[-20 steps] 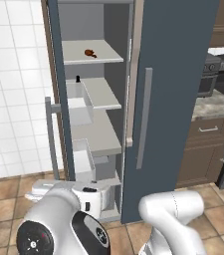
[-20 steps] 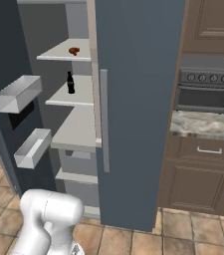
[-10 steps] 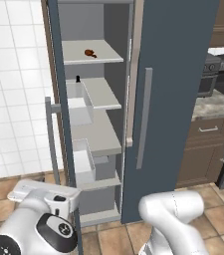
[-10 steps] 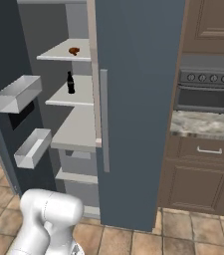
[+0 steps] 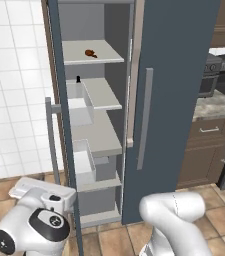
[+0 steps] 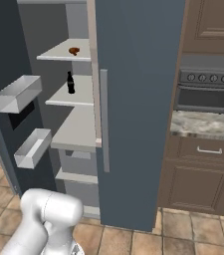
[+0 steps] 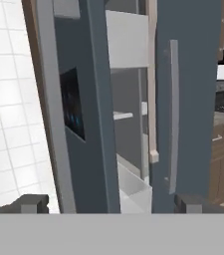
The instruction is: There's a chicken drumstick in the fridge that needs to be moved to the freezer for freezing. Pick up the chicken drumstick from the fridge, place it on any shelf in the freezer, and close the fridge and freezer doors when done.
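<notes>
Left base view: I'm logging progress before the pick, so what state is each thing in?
Panel door: open.
Plain door: shut.
Drumstick: lying on top shelf, untouched.
Bottle: upright.
Pincer: open, empty.

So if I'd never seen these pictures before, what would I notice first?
Probably the tall slate-blue appliance: its left door, the one with the black panel, stands wide open, while the right door is shut. Next, the small reddish-brown chicken drumstick lying alone on the top shelf inside, with a small dark bottle one shelf below. Low down, the white robot arm curls in front.
</notes>
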Controlling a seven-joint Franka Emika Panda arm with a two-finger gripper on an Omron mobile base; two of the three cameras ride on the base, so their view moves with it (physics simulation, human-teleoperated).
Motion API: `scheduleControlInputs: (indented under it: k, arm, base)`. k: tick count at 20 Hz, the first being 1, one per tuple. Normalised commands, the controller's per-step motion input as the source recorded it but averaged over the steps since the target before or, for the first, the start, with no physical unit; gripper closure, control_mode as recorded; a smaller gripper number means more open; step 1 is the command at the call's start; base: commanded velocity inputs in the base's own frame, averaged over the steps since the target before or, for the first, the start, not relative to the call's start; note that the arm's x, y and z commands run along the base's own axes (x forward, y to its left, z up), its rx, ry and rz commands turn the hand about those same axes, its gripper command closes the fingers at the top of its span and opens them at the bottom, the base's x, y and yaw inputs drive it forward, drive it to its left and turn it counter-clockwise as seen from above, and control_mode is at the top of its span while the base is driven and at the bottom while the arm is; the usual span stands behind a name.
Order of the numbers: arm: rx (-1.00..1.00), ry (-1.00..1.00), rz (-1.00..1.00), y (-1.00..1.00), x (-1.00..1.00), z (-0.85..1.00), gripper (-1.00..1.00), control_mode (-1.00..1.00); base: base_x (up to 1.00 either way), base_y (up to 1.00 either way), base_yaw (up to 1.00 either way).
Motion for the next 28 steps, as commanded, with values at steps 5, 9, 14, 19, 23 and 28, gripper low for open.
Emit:
scheduleControlInputs:
  k: [5, 9, 14, 19, 23, 28]
  arm:
    - [-0.02, 0.12, 0.0, 0.0, 0.62, -0.25, -1.0, -1.0]
    - [-0.04, 0.0, 0.0, 0.04, 0.48, -0.42, -1.0, -1.0]
    - [-0.04, 0.0, 0.0, 0.0, 0.32, -0.51, -1.0, -1.0]
    - [-0.03, 0.0, 0.0, 0.0, 0.27, -0.38, -1.0, -1.0]
    - [-0.03, 0.0, 0.0, 0.08, 0.41, -0.32, -1.0, -1.0]
    - [-0.03, 0.0, 0.0, 0.05, 0.41, -0.24, -1.0, -1.0]
  base:
    - [0.0, 0.0, 0.0]
    - [0.0, 0.0, 0.0]
    - [0.0, 0.0, 0.0]
    - [0.0, 0.0, 0.0]
    - [0.0, 0.0, 0.0]
    - [0.0, 0.0, 0.0]
